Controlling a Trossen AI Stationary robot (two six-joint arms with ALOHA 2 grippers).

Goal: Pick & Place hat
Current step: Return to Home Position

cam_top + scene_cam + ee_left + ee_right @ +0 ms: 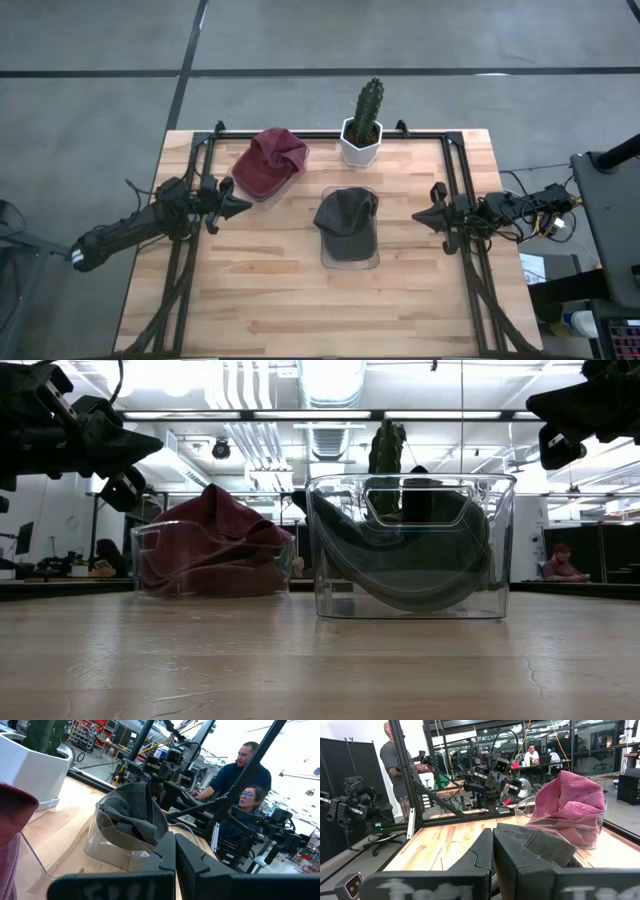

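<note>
– Left gripper [244, 207] looks pinched closed with nothing in it, right gripper [419, 216] same deal, both hanging above the wood. Where are the hats?
– Red cap [273, 160] is heaped in a clear bin [262, 198] just past the left tips. The grey cap [347, 222] sits in a second clear bin [350, 262] between the two grippers. Bare table [300, 300] on the near side of both. Low view cuts off most of each arm, and the cactus [367, 105] is half hidden behind the grey one there.
</note>
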